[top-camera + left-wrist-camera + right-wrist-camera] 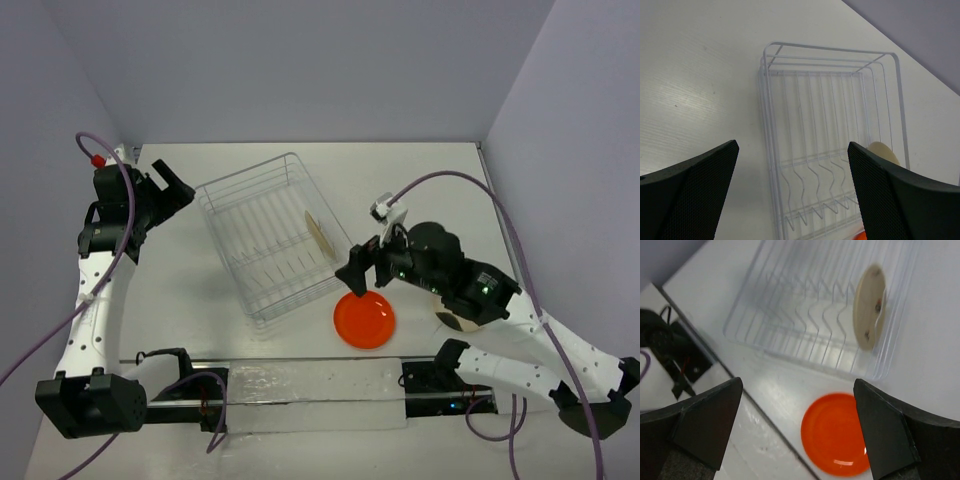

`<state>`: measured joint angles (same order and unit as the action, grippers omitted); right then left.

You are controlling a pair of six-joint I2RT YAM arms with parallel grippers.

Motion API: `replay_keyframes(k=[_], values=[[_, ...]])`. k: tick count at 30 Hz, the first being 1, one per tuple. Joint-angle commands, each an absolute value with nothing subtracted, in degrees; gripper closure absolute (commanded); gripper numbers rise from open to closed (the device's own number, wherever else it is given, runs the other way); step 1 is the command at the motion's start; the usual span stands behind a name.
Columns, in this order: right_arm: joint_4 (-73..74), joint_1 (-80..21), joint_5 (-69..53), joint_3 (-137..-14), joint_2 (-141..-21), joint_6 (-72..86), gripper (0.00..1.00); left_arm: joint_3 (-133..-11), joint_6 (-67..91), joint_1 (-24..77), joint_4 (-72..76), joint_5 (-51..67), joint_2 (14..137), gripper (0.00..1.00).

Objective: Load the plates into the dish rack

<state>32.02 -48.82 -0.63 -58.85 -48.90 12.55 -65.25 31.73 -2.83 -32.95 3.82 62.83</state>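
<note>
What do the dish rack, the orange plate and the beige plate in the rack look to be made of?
Dish rack: thin metal wire, seemingly white-coated, judging by its slim bent rods. Orange plate: glossy, glazed ceramic or hard plastic; it shows bright highlights. Beige plate: matte, dark-specked, perhaps stoneware or melamine.

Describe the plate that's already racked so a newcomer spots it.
Find the white wire dish rack on the table. At its right end one beige plate stands on edge inside. Unlike the orange plate lying flat outside the rack, it is upright and pale.
</note>
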Motion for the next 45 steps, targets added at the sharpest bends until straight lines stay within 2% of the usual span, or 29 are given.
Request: replay_keyframes(k=[1, 3, 7, 12, 20, 22, 25, 29, 31, 32, 34, 37, 40, 44, 45], values=[[39.9, -58.6, 16.6, -53.8, -50.6, 23.5, 0.00, -68.2, 30.5, -3.3, -33.2, 1.8, 62.0, 0.01], [40.3, -66.6, 19.1, -53.0, -53.5, 26.7, 0.01, -68.2, 30.5, -3.3, -33.4, 1.1, 62.2, 0.01], [40.2, -75.8, 25.3, -51.9, -59.9, 33.1, 0.01, -68.4, 30.6, -3.3, -33.7, 0.6, 62.6, 0.01], [39.9, -78.1, 28.6, -50.9, -70.7, 38.3, 0.02, -68.4, 30.6, -3.3, -33.7, 0.9, 62.9, 0.01], [36.7, -79.4, 31.0, -49.8, -84.5, 40.4, 0.11, -68.2, 30.8, -3.3, -33.6, 0.6, 62.5, 0.01], [35.5, -79.3, 31.1, -48.9, -85.5, 40.8, 0.18, -68.2, 30.8, -3.3, -33.6, 0.7, 62.6, 0.01], [34.1, -79.2, 30.8, -47.9, -86.9, 41.3, 0.37, -68.3, 30.7, -3.3, -33.4, 2.3, 62.8, 0.01], [32.7, -79.2, 30.5, -47.1, -87.9, 42.4, 0.43, -66.9, 30.0, -3.2, -30.9, 7.9, 61.3, 0.01], [32.5, -79.2, 30.3, -47.1, -88.5, 42.9, 0.52, -65.9, 29.6, -3.0, -29.1, 11.0, 60.3, 0.01], [32.5, -79.2, 30.2, -47.0, -88.8, 43.4, 0.54, -65.8, 29.3, -2.7, -28.8, 11.8, 59.9, 0.01], [32.5, -79.2, 29.7, -46.6, -89.1, 44.3, 0.58, -65.5, 28.7, -0.8, -27.9, 11.8, 58.4, 0.01], [32.4, -79.2, 29.3, -45.9, -88.9, 45.6, 0.71, -63.9, 28.3, 2.4, -26.5, 10.0, 54.6, 0.01], [32.5, -79.2, 29.2, -45.5, -88.5, 46.4, 0.73, -61.4, 28.8, 3.1, -26.6, 8.5, 49.1, 0.01], [32.9, -79.3, 29.2, -45.0, -87.8, 47.3, 0.95, -55.6, 29.2, 3.2, -24.8, 5.9, 42.8, 0.01], [33.0, -79.3, 29.3, -45.0, -87.5, 47.4, 0.95, -55.2, 29.1, 3.2, -25.1, 5.0, 42.0, 0.01]])
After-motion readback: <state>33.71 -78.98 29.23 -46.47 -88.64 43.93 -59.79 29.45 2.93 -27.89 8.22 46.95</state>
